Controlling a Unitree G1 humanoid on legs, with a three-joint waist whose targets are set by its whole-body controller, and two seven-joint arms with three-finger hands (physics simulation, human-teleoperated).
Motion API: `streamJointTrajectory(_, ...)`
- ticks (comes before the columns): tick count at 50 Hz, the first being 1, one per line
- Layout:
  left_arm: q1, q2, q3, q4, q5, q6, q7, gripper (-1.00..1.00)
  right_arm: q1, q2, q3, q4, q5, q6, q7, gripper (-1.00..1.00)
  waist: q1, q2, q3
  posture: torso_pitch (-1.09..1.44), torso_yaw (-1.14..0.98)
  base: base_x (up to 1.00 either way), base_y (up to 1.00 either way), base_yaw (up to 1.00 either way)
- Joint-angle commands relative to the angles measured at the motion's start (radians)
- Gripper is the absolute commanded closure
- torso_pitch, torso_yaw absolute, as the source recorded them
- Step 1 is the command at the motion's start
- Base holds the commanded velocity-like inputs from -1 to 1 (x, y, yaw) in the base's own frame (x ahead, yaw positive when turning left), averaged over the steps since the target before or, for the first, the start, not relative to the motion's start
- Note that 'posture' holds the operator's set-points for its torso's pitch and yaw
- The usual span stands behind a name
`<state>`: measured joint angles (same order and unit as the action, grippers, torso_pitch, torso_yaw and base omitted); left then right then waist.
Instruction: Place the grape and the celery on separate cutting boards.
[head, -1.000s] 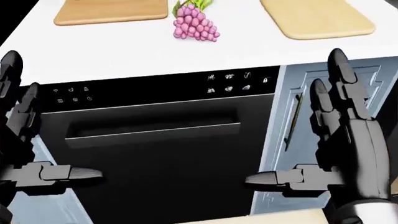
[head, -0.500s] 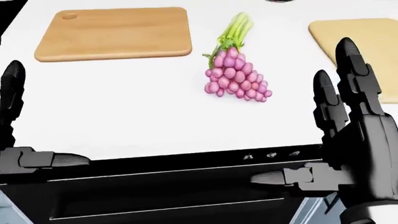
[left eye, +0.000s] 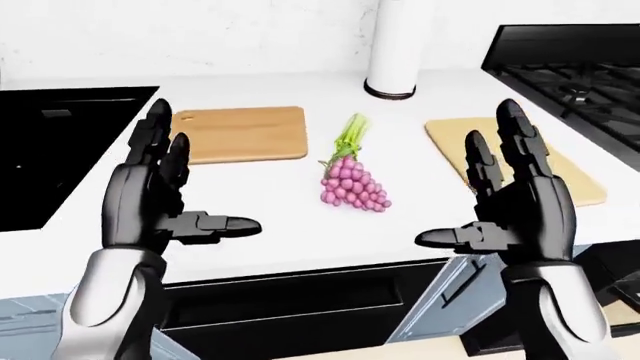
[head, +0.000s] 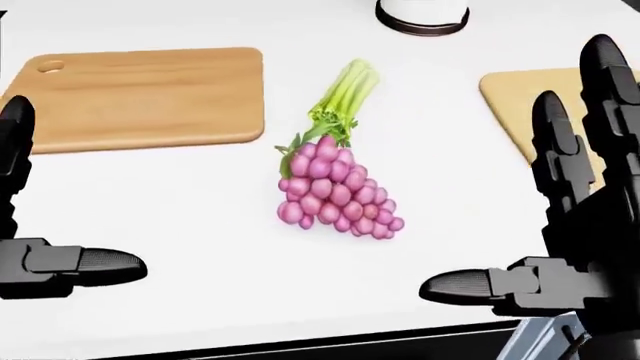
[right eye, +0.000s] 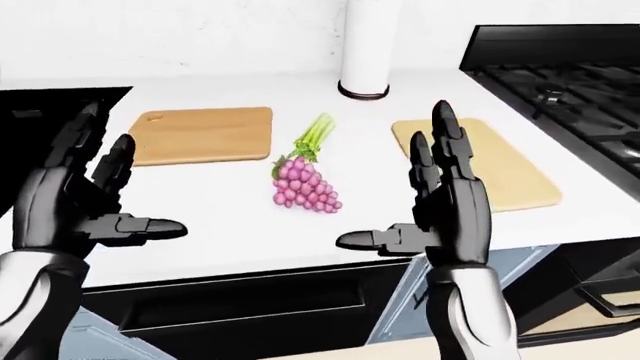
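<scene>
A pink grape bunch (head: 334, 193) lies on the white counter between two boards, touching the lower end of a green celery stalk (head: 341, 100) that points up the view. A darker wooden cutting board (head: 140, 96) lies at the left, a pale board (left eye: 512, 156) at the right. My left hand (left eye: 175, 202) is open and empty, raised below the darker board. My right hand (left eye: 490, 206) is open and empty, raised in front of the pale board and hiding part of it. Neither hand touches the food.
A white cylinder (left eye: 396, 46) stands on the counter above the celery. A black sink (left eye: 60, 146) is at the left, a black stove (left eye: 575, 71) at the right. A black dishwasher front (left eye: 290, 311) lies below the counter edge (left eye: 300, 259).
The camera has tilted up and closer: the counter, boards, grape and celery slid down the head view and grew larger; the dishwasher front mostly left it. Both hands stay open.
</scene>
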<state>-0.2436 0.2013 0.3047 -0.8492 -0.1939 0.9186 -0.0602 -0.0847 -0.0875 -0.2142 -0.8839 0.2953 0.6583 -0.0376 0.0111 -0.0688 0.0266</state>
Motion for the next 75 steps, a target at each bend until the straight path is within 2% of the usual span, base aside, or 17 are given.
streamJointTrajectory(1,-0.015,0.009,-0.003,-0.036,-0.007,-0.03,-0.006,-1.0,-0.009,-0.001,-0.008,-0.018,-0.008,-0.027,-0.004,-1.0,0.001,-0.019,-0.004,0.0,0.0,0.0,0.0,0.0)
streamJointTrajectory(14,-0.019,0.014,0.007,-0.037,-0.013,-0.024,-0.008,-1.0,-0.013,-0.002,-0.006,-0.023,-0.008,-0.02,-0.004,-1.0,-0.019,0.058,0.004,0.0,0.0,0.0,0.0,0.0)
streamJointTrajectory(17,-0.02,0.016,0.009,-0.038,-0.015,-0.023,-0.007,-1.0,-0.016,-0.007,-0.002,-0.03,-0.017,-0.008,-0.005,-1.0,-0.028,0.104,-0.012,0.0,0.0,0.0,0.0,0.0)
streamJointTrajectory(20,-0.019,0.015,0.007,-0.039,-0.016,-0.023,-0.006,-1.0,-0.017,-0.005,0.002,-0.032,-0.025,-0.003,-0.004,-1.0,-0.022,0.09,-0.032,0.0,0.0,0.04,0.0,0.0)
streamJointTrajectory(23,-0.018,0.015,0.006,-0.034,-0.016,-0.028,-0.007,-1.0,-0.023,-0.005,-0.001,-0.035,-0.025,0.004,-0.003,-1.0,-0.009,0.073,0.013,0.0,0.0,0.24,0.0,0.0)
streamJointTrajectory(29,-0.018,0.015,0.003,-0.035,-0.014,-0.03,-0.007,-1.0,-0.022,-0.006,-0.008,-0.038,-0.018,0.002,0.0,-1.0,-0.004,0.012,0.016,0.0,0.0,0.25,-0.02,0.0)
streamJointTrajectory(30,-0.017,0.014,0.003,-0.035,-0.014,-0.031,-0.007,-1.0,-0.021,-0.005,-0.007,-0.041,-0.018,0.004,-0.001,-1.0,-0.008,0.049,0.014,0.0,0.0,0.23,-0.16,0.0)
streamJointTrajectory(38,-0.004,0.009,0.002,-0.03,-0.008,-0.048,-0.013,-1.0,-0.006,0.002,0.0,-0.041,-0.032,-0.014,0.006,-1.0,-0.008,0.07,0.012,0.0,0.0,0.24,-0.05,0.0)
streamJointTrajectory(42,-0.004,0.009,0.006,-0.042,-0.011,-0.037,-0.013,-1.0,-0.013,0.002,-0.011,-0.067,-0.013,0.016,-0.001,-1.0,-0.028,0.136,-0.018,0.0,0.0,0.06,0.0,0.0)
streamJointTrajectory(43,-0.004,0.009,0.006,-0.044,-0.011,-0.036,-0.013,-1.0,-0.014,0.001,-0.017,-0.08,-0.005,0.027,-0.004,-1.0,-0.021,0.088,0.001,0.0,0.0,0.0,0.0,0.0)
streamJointTrajectory(49,-0.008,0.01,0.01,-0.058,-0.015,-0.021,-0.011,-1.0,-0.006,-0.001,-0.035,-0.108,0.02,0.034,-0.01,-1.0,-0.013,0.061,0.0,0.0,0.0,0.0,0.0,0.0)
streamJointTrajectory(55,-0.011,0.014,0.019,-0.078,-0.025,-0.002,-0.009,-1.0,0.003,-0.007,-0.043,-0.132,0.032,0.039,-0.012,-1.0,-0.005,0.076,-0.019,0.0,0.0,0.0,-0.09,0.0)
streamJointTrajectory(57,-0.013,0.015,0.023,-0.089,-0.03,0.01,-0.008,-1.0,0.006,-0.006,-0.042,-0.136,0.033,0.038,-0.01,-1.0,-0.02,0.143,0.012,0.0,0.0,0.0,-0.89,0.0)
streamJointTrajectory(60,-0.016,0.018,0.027,-0.098,-0.036,0.02,-0.006,-1.0,0.007,-0.005,-0.044,-0.151,0.038,0.048,-0.013,-1.0,-0.013,0.151,-0.006,0.0,0.0,0.0,-0.97,0.0)
streamJointTrajectory(67,-0.012,0.021,0.036,-0.105,-0.044,0.022,-0.006,-1.0,0.009,-0.005,-0.039,-0.153,0.027,0.04,-0.011,-1.0,0.01,0.104,-0.004,0.0,0.0,0.0,-0.84,0.0)
streamJointTrajectory(70,-0.014,0.023,0.038,-0.106,-0.047,0.025,-0.005,-1.0,0.01,-0.005,-0.034,-0.144,0.014,0.03,-0.008,-1.0,0.01,-0.053,-0.008,0.0,0.0,0.0,-0.14,0.0)
streamJointTrajectory(75,-0.017,0.028,0.05,-0.112,-0.057,0.033,-0.004,-1.0,0.001,-0.014,-0.032,-0.163,0.018,0.048,-0.018,-1.0,-0.001,0.015,0.01,0.0,0.0,0.0,0.0,0.0)
